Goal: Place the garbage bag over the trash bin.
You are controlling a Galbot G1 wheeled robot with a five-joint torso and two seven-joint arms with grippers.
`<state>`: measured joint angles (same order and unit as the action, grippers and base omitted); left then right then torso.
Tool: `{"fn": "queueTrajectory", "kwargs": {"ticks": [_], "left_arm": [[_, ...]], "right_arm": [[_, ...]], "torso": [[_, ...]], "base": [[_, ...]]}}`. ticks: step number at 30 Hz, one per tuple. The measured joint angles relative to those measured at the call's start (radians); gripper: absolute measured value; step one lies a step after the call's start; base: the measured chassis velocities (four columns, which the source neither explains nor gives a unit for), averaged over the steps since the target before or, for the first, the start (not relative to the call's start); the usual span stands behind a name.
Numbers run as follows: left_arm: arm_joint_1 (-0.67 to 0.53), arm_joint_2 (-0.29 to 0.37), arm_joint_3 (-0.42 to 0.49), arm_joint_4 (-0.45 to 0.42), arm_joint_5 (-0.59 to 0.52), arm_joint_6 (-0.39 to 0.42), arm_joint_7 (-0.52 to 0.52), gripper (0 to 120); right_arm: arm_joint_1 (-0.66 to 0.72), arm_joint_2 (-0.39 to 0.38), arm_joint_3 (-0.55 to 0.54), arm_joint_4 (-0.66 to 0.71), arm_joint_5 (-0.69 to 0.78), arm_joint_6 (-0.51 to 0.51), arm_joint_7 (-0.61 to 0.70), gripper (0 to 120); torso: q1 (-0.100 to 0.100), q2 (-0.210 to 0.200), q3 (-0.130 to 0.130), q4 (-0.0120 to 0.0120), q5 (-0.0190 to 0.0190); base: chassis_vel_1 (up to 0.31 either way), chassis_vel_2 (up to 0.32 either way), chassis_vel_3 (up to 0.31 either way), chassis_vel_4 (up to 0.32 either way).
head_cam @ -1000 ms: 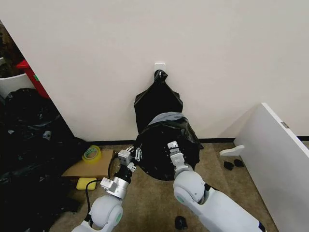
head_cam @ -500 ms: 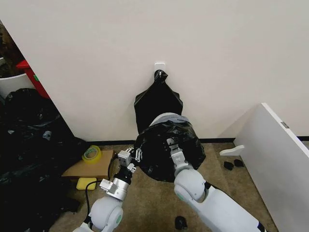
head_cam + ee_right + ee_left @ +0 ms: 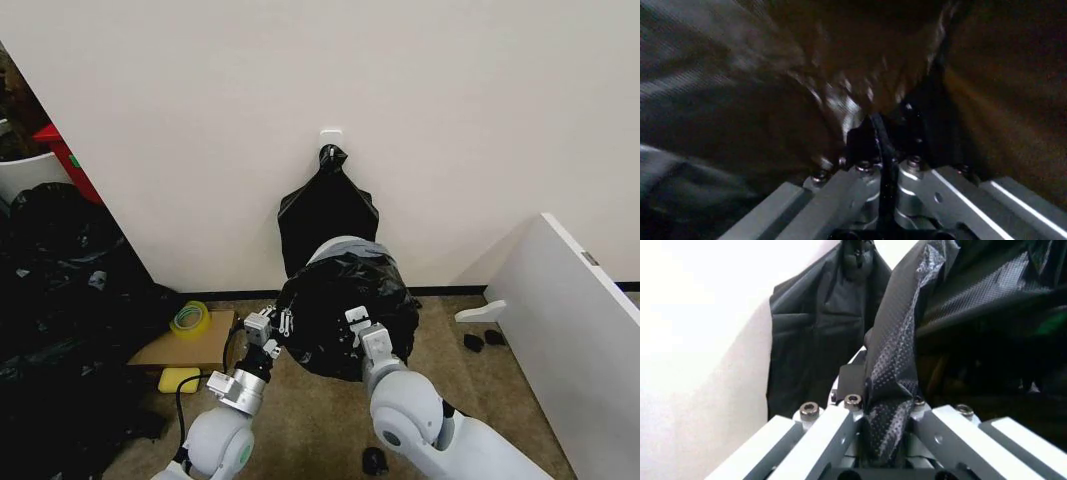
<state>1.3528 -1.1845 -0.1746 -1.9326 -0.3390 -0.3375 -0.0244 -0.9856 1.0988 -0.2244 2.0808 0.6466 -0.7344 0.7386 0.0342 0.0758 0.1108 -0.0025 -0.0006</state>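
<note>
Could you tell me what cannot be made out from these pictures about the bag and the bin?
- The trash bin: head view, hidden by the garbage bag spread in front of it; whether the bag sits on its rim is unclear.
- Right gripper: right wrist view is blurred and dark, but a thin black fold runs between its closed fingers.
- Left gripper: clamps a bag fold; the bag's edge runs out of the left wrist view.

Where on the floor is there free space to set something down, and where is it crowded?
Bare carpet lies between the garbage bag and the white board leaning at right, apart from small dark items. Left is crowded: cardboard, tape roll, black plastic heap. The left gripper and right gripper both pinch the bag.
</note>
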Motion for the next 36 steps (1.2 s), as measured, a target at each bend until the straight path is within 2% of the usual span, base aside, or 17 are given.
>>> {"fn": "queueTrajectory", "kwargs": {"ticks": [13, 19, 25, 26, 30, 31, 33, 36], "left_arm": [[0.009, 0.002, -0.01, -0.02, 0.0, 0.0, 0.001, 0], [0.009, 0.003, -0.011, -0.02, -0.004, 0.0, -0.002, 0], [0.004, 0.001, -0.01, -0.002, -0.006, -0.002, -0.003, 0], [0.004, 0.001, -0.01, -0.002, -0.006, -0.002, -0.003, 0], [0.002, -0.001, -0.006, 0.007, -0.007, -0.004, -0.003, 0], [0.002, -0.001, -0.006, 0.007, -0.007, -0.004, -0.003, 0], [0.001, -0.003, -0.003, 0.008, -0.007, -0.004, -0.002, 0], [0.001, -0.005, -0.001, 0.008, -0.007, -0.004, -0.002, 0]], "right_arm": [[0.055, 0.022, -0.02, -0.106, -0.103, 0.0, -0.007, 0], [0.059, 0.032, -0.017, -0.111, -0.161, 0.019, -0.033, 0], [0.017, 0.042, -0.028, -0.104, -0.287, 0.207, -0.125, 0], [0.017, 0.042, -0.028, -0.104, -0.287, 0.207, -0.125, 0], [-0.006, 0.057, -0.036, -0.113, -0.372, 0.355, -0.181, 0], [-0.006, 0.057, -0.036, -0.113, -0.372, 0.355, -0.181, 0], [-0.01, 0.073, -0.03, -0.144, -0.443, 0.44, -0.206, 0], [-0.01, 0.088, -0.022, -0.171, -0.496, 0.477, -0.216, 0]], "torso": [[0.0, 0.0, 0.0, 0.0, 0.0], [0.0, 0.0, 0.0, 0.0, 0.0], [0.0, 0.0, 0.0, 0.0, 0.0], [0.0, 0.0, 0.0, 0.0, 0.0], [0.0, 0.0, 0.0, 0.0, -0.0001], [0.0, 0.0, 0.0, 0.0, -0.0001], [0.0, 0.0, 0.0, 0.0, -0.0001], [0.0, 0.0, 0.0, 0.0, -0.0001]], "base": [[0.0, 0.0, 0.0, 0.0], [0.0, 0.0, 0.0, 0.0], [0.0, 0.0, 0.0, 0.0], [0.0, 0.0, 0.0, 0.0], [0.0, 0.0, 0.0, 0.0], [0.0, 0.0, 0.0, 0.0], [0.0, 0.0, 0.0, 0.0], [0.0, 0.0, 0.0, 0.0]]}}
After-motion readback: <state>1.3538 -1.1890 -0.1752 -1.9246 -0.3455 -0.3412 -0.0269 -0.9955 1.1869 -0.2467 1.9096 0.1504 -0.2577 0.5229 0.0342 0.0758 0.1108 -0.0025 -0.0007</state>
